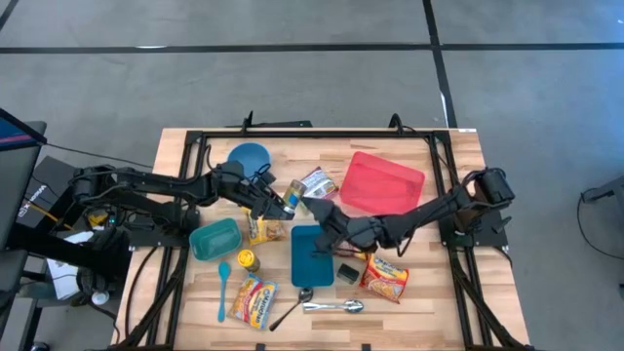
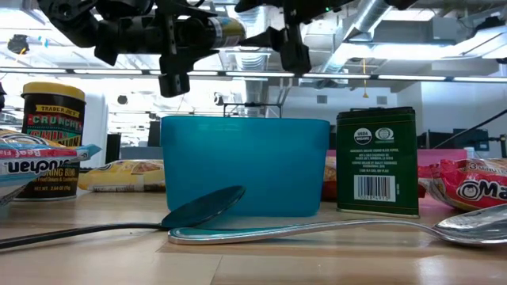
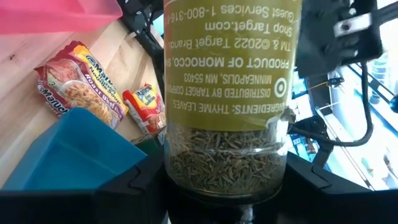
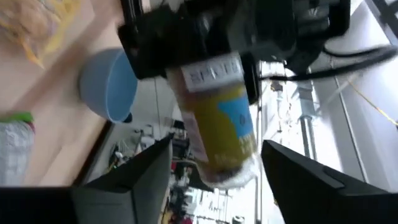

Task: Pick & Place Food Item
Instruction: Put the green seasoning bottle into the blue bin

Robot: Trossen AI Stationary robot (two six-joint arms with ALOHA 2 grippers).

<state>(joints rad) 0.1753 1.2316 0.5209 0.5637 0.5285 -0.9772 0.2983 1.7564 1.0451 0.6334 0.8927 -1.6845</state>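
Observation:
A glass herb jar with a yellow-green label lies about level in the air above the table's middle. My left gripper reaches in from the left and is shut on it. My right gripper comes in from the right, level and open. Its two fingers stand on either side of the jar's free end with a gap on each side, touching nothing. In the low view both grippers and the jar hang high over the blue tub. My left gripper pinches the jar between its two fingers at the end nearest it, where dried herbs show through the glass. The fingers come in about level from the table's left. The jar sticks out past them toward the right arm, lifted clear of everything.
Below lie a blue tub, a teal container, a pink tray, a blue bowl, noodle packs, a dark tin, a small jar and spoons near the front edge.

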